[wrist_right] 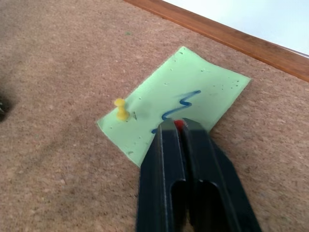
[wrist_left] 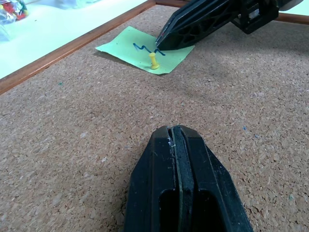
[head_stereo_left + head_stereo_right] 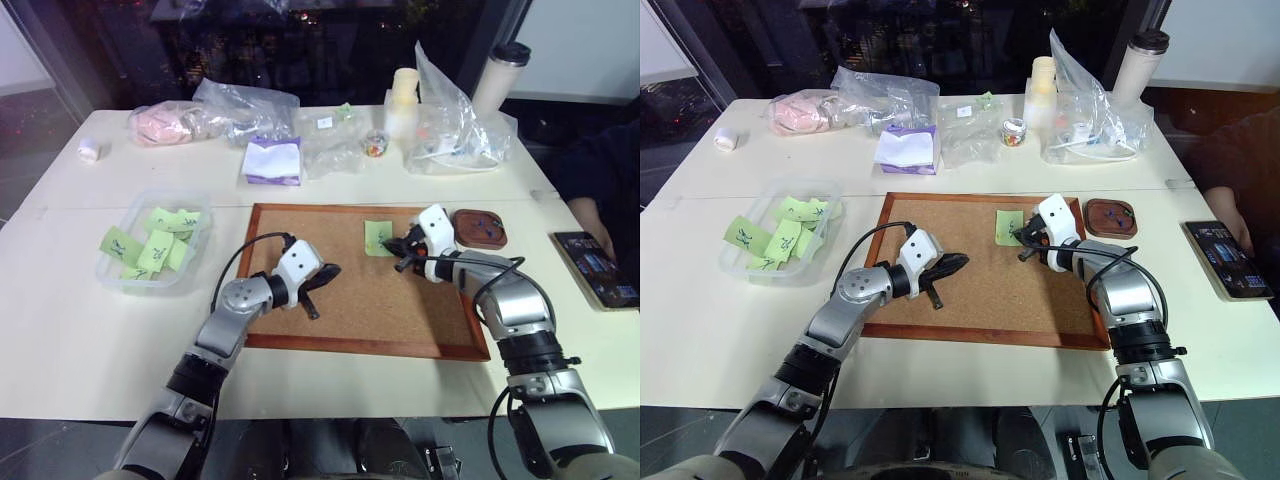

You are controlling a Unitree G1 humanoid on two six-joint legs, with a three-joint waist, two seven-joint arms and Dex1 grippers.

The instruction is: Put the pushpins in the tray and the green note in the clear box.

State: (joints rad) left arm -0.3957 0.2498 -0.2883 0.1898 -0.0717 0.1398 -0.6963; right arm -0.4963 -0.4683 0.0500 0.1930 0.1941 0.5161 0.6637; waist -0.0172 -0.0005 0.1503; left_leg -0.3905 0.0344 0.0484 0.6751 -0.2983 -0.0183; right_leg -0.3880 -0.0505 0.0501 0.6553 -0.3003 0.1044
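Clenched on a small red-headed pushpin [image 1: 179,125], the right pincer [image 1: 176,126] is seen with its black fingertips pressed down on the light-green rectangular paper note [image 1: 179,101], which lies flat on the large wood-framed cork board [image 3: 370,300] near its far edge. A sliver of red is caught between the two closed fingers in the right wrist view. A blue scribble is drawn across the note, and a yellow pushpin [image 1: 121,109] is stuck upright through it near one corner, just beside the right fingertips but apart from them. The left pincer [image 2: 176,140] is shut with nothing between its fingers and is held over the bare cork in the middle of the board, well apart from the note and pointed toward it. The small shallow reddish-brown tray [image 3: 480,228] with rounded corners is placed on the white worktop [image 3: 60,330] just beside the board's far right corner, and tiny blue specks, too small to tell apart, are seen inside it. The shallow transparent plastic box [image 3: 112,278] is set on the worktop to the left of the board, and several light-green notes are already gathered in it. Crinkled clear plastic bags [image 3: 245,108] and a purple-and-white tissue pack [image 3: 272,160] are lined up along the far side of the worktop.
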